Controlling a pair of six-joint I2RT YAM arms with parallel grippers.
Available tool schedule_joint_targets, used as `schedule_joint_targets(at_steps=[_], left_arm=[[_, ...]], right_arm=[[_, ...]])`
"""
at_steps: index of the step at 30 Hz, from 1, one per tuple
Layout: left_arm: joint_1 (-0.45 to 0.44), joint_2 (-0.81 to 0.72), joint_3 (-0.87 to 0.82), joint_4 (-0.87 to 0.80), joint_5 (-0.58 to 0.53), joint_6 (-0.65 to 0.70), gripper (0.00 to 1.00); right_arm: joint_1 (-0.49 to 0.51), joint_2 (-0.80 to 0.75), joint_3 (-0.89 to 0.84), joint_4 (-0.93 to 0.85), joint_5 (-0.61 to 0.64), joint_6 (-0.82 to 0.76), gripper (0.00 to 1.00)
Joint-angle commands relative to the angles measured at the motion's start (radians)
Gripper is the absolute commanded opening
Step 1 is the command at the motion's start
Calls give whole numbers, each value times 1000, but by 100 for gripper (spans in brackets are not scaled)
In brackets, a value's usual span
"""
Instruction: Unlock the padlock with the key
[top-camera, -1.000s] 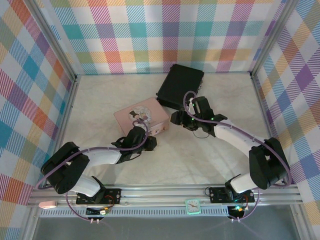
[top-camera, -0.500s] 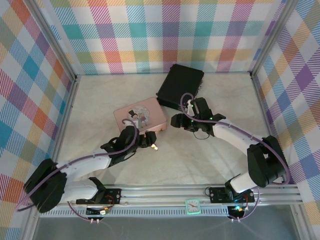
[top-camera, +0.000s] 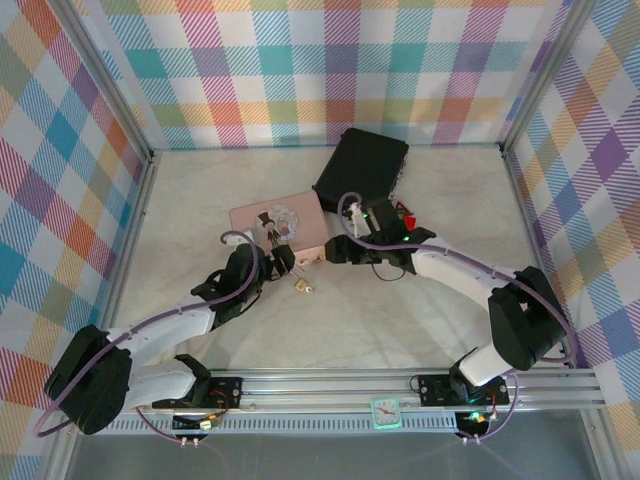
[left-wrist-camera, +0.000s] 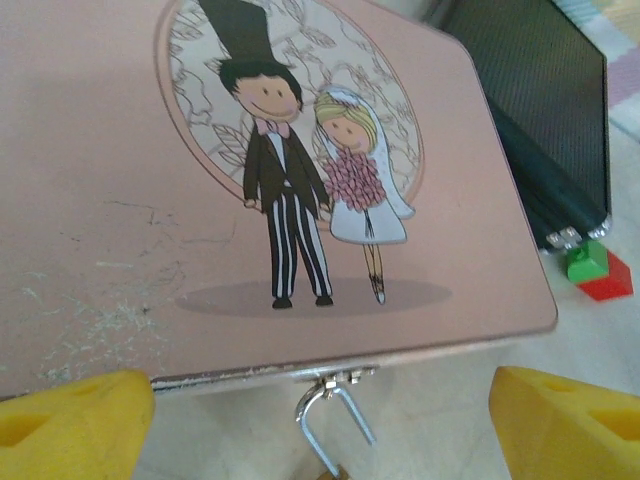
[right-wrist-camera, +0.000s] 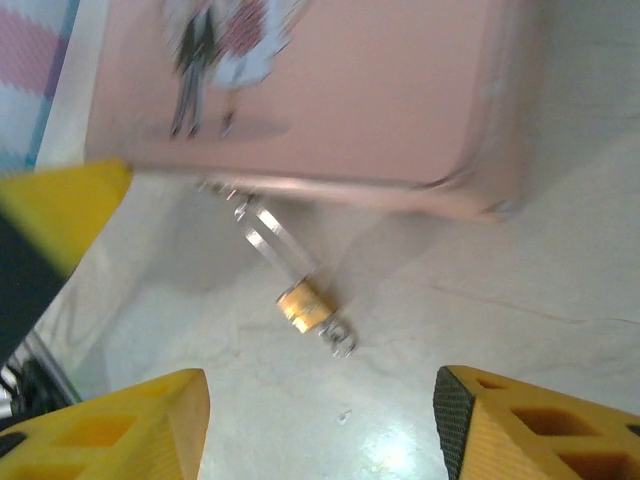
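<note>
The padlock (right-wrist-camera: 303, 300) hangs by its silver shackle (left-wrist-camera: 330, 425) from the hasp of the pink tin (top-camera: 278, 222) and lies on the table (top-camera: 300, 285). In the left wrist view one shackle leg ends free, out of the brass body. The key's (right-wrist-camera: 340, 338) round head sticks out of the body's far end. My left gripper (left-wrist-camera: 320, 400) is open, its yellow fingers (left-wrist-camera: 70, 420) on either side of the shackle and touching nothing. My right gripper (right-wrist-camera: 320, 400) hovers open above and beside the padlock, holding nothing. From above, the left gripper (top-camera: 283, 262) and right gripper (top-camera: 335, 250) flank the tin's front corner.
A black case (top-camera: 360, 168) lies behind the tin, close to the right arm. Small red and green blocks (left-wrist-camera: 595, 270) sit beside the case. Checked walls enclose the table on three sides. Open tabletop lies in front of the padlock.
My left gripper has opened and let go, drawing back to the left. The tin has turned a little clockwise, with the padlock trailing. My right gripper moved left toward the tin's corner.
</note>
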Motion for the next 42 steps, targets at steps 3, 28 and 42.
schedule_joint_targets(at_steps=[3, 28, 42], left_arm=[[34, 128, 55, 54, 64, 13, 88], [245, -296, -86, -174, 7, -80, 91], [279, -359, -106, -193, 16, -66, 92]], right_arm=[[98, 53, 18, -74, 18, -148, 62], [309, 538, 456, -306, 497, 390, 73], [311, 580, 513, -300, 557, 417, 72]])
